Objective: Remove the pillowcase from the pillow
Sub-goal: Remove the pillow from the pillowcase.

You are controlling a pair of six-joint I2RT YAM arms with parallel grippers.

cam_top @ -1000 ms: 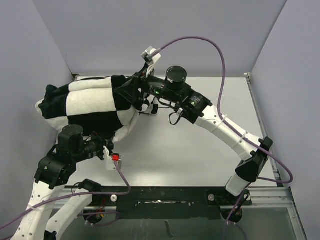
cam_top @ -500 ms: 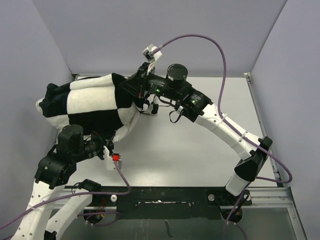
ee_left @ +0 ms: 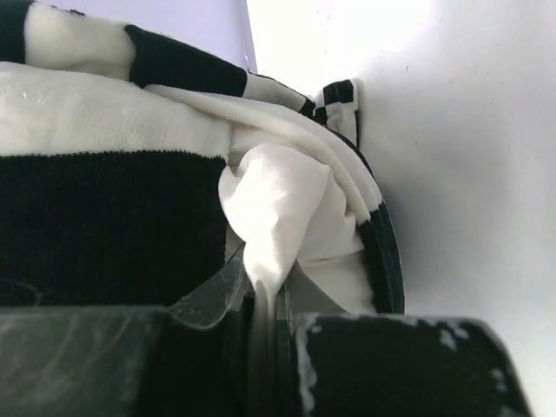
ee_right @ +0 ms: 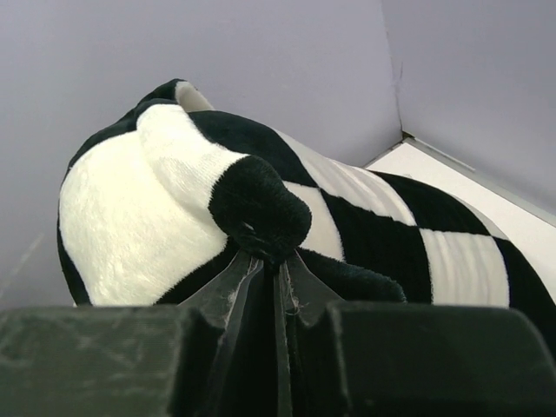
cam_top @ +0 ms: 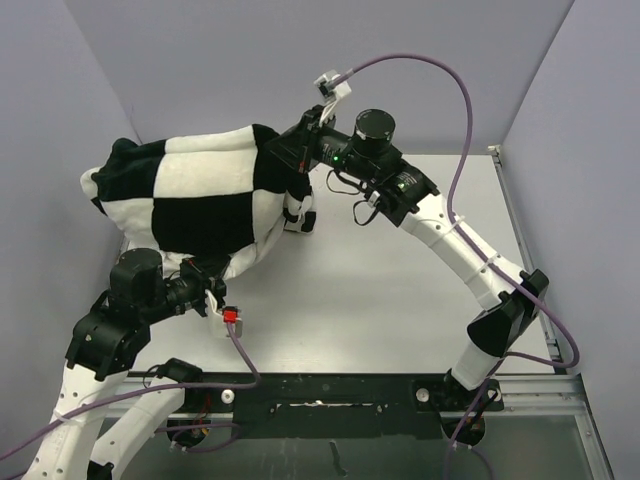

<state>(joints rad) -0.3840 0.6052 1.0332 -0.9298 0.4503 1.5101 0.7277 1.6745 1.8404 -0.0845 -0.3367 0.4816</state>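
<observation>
The black-and-white checkered pillowcase (cam_top: 190, 195) bulges at the left of the table and is lifted at its right end. My right gripper (cam_top: 279, 160) is shut on a black fold of the pillowcase (ee_right: 261, 208); the right gripper (ee_right: 276, 265) pinches it at its tips. My left gripper (cam_top: 208, 280) sits under the cover's near edge. In the left wrist view the left gripper (ee_left: 263, 300) is shut on a peak of smooth white pillow (ee_left: 278, 195) fabric that pokes out of the pillowcase (ee_left: 104, 217). The rest of the pillow is hidden inside the cover.
Grey walls close in the table (cam_top: 400, 290) at the back and on both sides. A purple cable (cam_top: 455, 110) arcs over the right arm. A corner of the cover (cam_top: 298, 218) hangs down to the table below the right gripper.
The right gripper has shut on the cover's fold and moved level toward the back right, holding up that end of the pillowcase. The left gripper has stayed put, holding the white fabric.
</observation>
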